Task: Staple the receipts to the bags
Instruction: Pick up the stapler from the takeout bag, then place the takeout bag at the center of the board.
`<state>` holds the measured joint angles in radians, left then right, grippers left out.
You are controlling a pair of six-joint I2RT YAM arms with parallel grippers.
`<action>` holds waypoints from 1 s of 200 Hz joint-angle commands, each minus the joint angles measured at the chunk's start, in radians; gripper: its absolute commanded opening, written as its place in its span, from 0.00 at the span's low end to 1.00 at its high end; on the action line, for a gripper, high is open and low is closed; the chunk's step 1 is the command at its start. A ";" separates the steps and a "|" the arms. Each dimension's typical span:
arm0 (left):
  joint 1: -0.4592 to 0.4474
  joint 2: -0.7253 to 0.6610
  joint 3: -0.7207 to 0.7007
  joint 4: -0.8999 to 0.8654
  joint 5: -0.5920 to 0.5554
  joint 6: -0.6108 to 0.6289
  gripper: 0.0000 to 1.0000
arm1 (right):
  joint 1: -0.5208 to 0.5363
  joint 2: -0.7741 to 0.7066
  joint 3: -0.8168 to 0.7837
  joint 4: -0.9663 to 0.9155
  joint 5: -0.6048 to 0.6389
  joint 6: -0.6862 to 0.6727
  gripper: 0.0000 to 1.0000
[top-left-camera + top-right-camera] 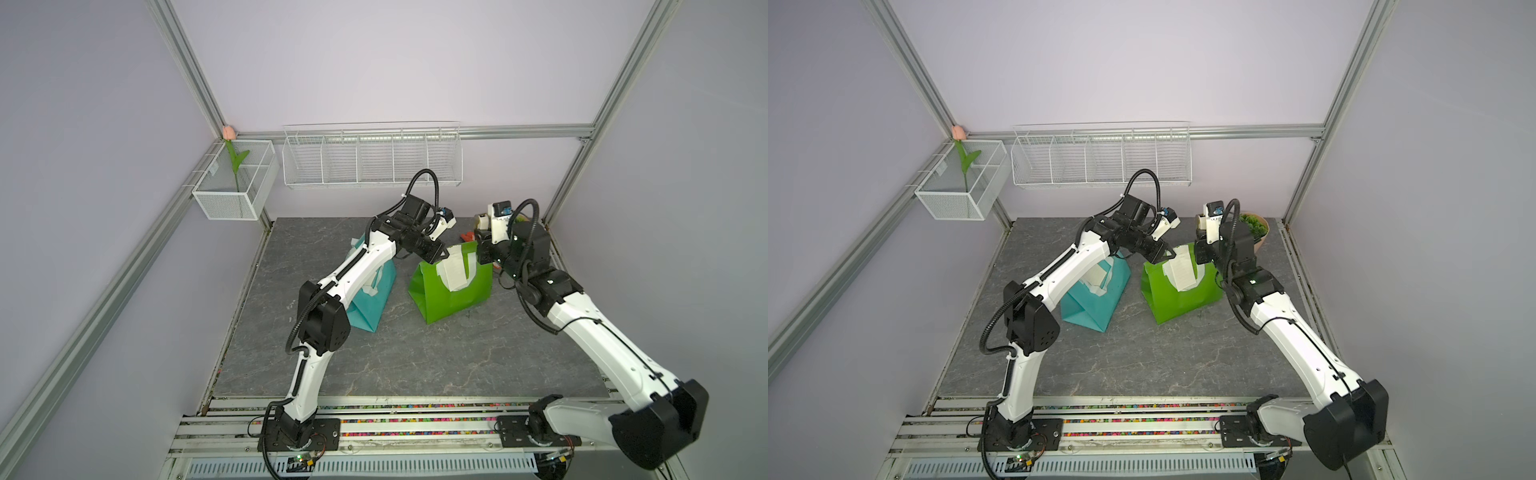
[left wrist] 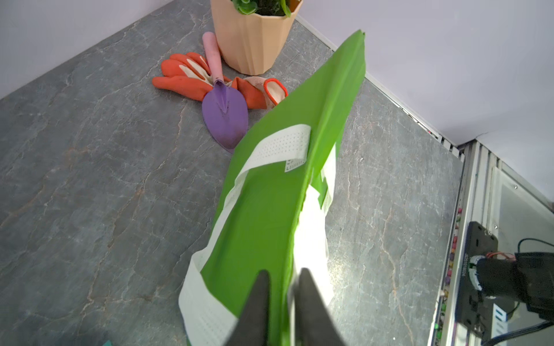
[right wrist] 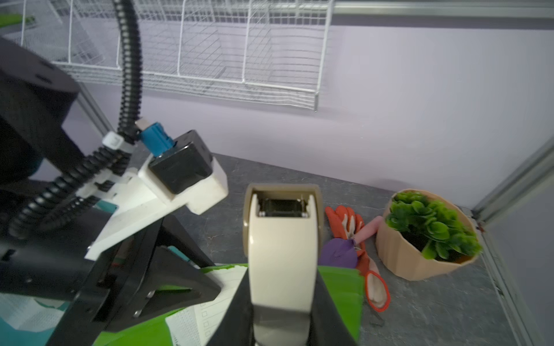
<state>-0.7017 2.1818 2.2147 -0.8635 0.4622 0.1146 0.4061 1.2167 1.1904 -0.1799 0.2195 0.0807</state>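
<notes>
Two bags stand apart on the table. The teal bag is on the left, with a receipt lying by its handles. The green bag is on the right, with a second receipt hanging down its near face. The left gripper straddles the green bag's top edge, jaws slightly apart. The right gripper is clamped on a stapler over the same edge. Beyond lie gloves, a trowel and a pot.
</notes>
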 commanded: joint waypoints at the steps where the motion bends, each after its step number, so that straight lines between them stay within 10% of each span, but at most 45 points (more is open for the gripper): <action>1: 0.005 0.005 0.017 0.003 -0.026 -0.021 0.62 | -0.039 -0.065 0.008 -0.273 0.150 0.148 0.07; 18: 0.005 -0.028 0.009 0.028 -0.030 -0.026 1.00 | -0.086 -0.095 -0.052 -0.424 0.123 0.229 0.07; 83: 0.008 -0.237 -0.054 0.056 -0.060 -0.068 0.99 | -0.128 -0.156 -0.476 -0.393 0.045 0.361 0.06; 115: 0.019 -0.486 -0.291 0.207 -0.254 -0.111 0.99 | -0.210 -0.103 -0.531 -0.326 -0.014 0.361 0.06; 162: 0.261 -0.819 -0.660 0.307 -0.296 -0.239 0.99 | -0.294 0.086 -0.507 -0.245 -0.089 0.347 0.09; 200: 0.448 -1.063 -0.994 0.396 -0.465 -0.262 0.99 | -0.306 0.150 -0.475 -0.202 -0.131 0.336 0.59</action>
<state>-0.3450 1.2282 1.3891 -0.5240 0.1215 -0.0933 0.1040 1.3670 0.6739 -0.4278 0.1410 0.4141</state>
